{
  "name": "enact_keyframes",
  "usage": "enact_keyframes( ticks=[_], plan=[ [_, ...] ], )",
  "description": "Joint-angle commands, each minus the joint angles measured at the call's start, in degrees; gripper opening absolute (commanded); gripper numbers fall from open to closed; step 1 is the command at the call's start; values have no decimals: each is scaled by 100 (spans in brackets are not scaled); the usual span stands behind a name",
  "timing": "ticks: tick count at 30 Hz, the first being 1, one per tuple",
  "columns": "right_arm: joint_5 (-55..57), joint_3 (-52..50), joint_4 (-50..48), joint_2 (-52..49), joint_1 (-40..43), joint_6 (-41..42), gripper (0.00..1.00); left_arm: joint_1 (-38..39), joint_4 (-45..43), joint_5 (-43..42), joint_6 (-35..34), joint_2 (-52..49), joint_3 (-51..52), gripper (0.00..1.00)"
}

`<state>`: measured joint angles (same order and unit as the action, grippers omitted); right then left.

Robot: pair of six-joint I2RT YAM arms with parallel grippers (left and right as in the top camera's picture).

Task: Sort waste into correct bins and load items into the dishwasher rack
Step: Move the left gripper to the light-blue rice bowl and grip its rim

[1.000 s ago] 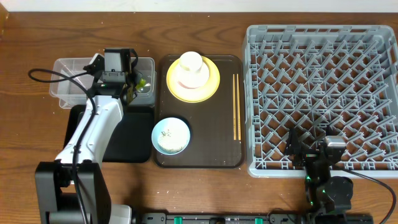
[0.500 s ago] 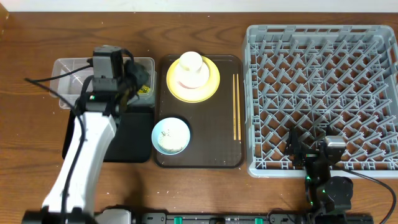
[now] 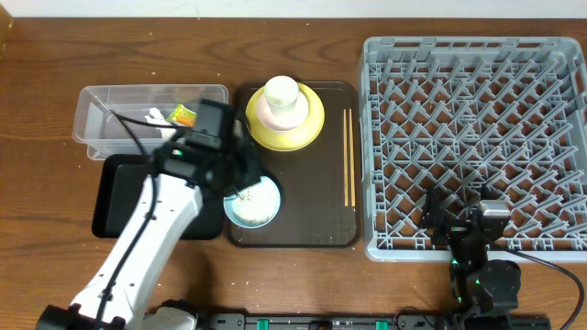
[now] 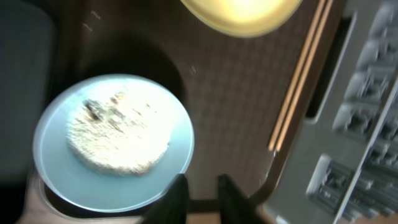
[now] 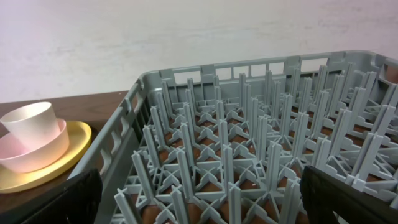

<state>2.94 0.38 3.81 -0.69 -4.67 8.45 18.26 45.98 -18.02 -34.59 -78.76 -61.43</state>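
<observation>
My left gripper [image 3: 244, 181] [image 4: 202, 198] hangs over the upper left rim of the light-blue bowl [image 3: 253, 201] [image 4: 115, 146], which holds white rice [image 4: 118, 132]. Its fingers stand a narrow gap apart with nothing between them. The crumpled tissue [image 3: 156, 116] and the yellow-green wrapper [image 3: 183, 115] lie in the clear tub [image 3: 101, 137]. The black bin [image 3: 117, 197] lies just below it. A white cup [image 3: 282, 92] [image 5: 28, 120] sits in a pink bowl [image 5: 34, 152] on the yellow plate [image 3: 310, 124] [image 5: 59, 169]. My right gripper [image 3: 461, 220] [image 5: 205, 199] rests wide open at the grey rack's [image 3: 477, 137] near edge.
The bowl and plate sit on a dark-brown tray [image 3: 316, 220] [image 4: 236, 118]. A pair of wooden chopsticks [image 3: 348, 158] [image 4: 298, 93] lies along its right side, next to the rack. My left arm [image 3: 147, 238] crosses over the black bin.
The left gripper left the clear tub and swung right and toward me to the blue bowl. The wrapper now lies in the tub. Its jaws have narrowed. The right arm stayed put.
</observation>
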Motion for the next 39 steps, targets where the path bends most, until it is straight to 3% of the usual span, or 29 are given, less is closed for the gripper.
enact_keyframes(
  ticks=[1, 5, 10, 21, 25, 28, 38, 39],
  plan=[
    [0, -7, 22, 20, 37, -83, 99, 398, -22, 321, 199, -90, 120, 27],
    [0, -7, 22, 20, 37, -83, 99, 940, -20, 1158, 199, -210, 120, 34],
    [0, -7, 22, 20, 37, -83, 99, 1447, -144, 1414, 195, -424, 120, 38],
    [0, -7, 22, 20, 37, -83, 99, 2009, -153, 2647, 133, -1069, 120, 38],
    [0, -7, 22, 20, 37, -83, 99, 2009, -216, 2710, 133, -1300, 120, 37],
    [0, -7, 22, 20, 37, -83, 99, 2009, -238, 2710, 136, -1478, 120, 30],
    [0, -7, 22, 20, 37, -83, 99, 2009, -299, 2706, 131, -1943, 120, 29],
    [0, -7, 22, 20, 37, -83, 99, 2009, -302, 2706, 129, -1969, 120, 25]
  ],
)
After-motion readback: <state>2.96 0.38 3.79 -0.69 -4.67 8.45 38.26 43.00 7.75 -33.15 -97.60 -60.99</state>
